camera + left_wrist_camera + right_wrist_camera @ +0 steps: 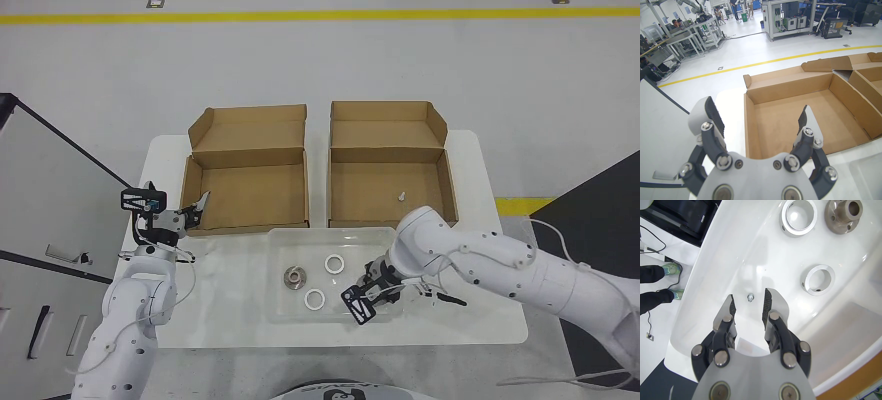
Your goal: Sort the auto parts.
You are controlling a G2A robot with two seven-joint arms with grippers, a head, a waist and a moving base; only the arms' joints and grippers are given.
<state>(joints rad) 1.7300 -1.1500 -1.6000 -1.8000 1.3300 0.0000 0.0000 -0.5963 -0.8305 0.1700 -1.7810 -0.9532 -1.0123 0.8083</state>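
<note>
A white tray (290, 245) at the table's front middle holds a metal flange hub (293, 277) (845, 217), two silver rings (335, 264) (315, 299) (799, 218) (818, 279) and a small bolt (750, 297). My right gripper (358, 303) (749, 294) hangs open over the tray's front right part, the bolt lying between its fingertips and below them. My left gripper (190, 213) (757, 113) stands open and empty at the table's left, by the front left corner of the left cardboard box (245, 195) (800, 113). The right box (392, 190) holds one small bolt (400, 195).
Both boxes stand open at the back of the white table (470, 160), flaps raised. A grey panel (50, 170) borders the table's left side. A person's legs and shoes (672, 268) stand on the floor beyond the table's front edge.
</note>
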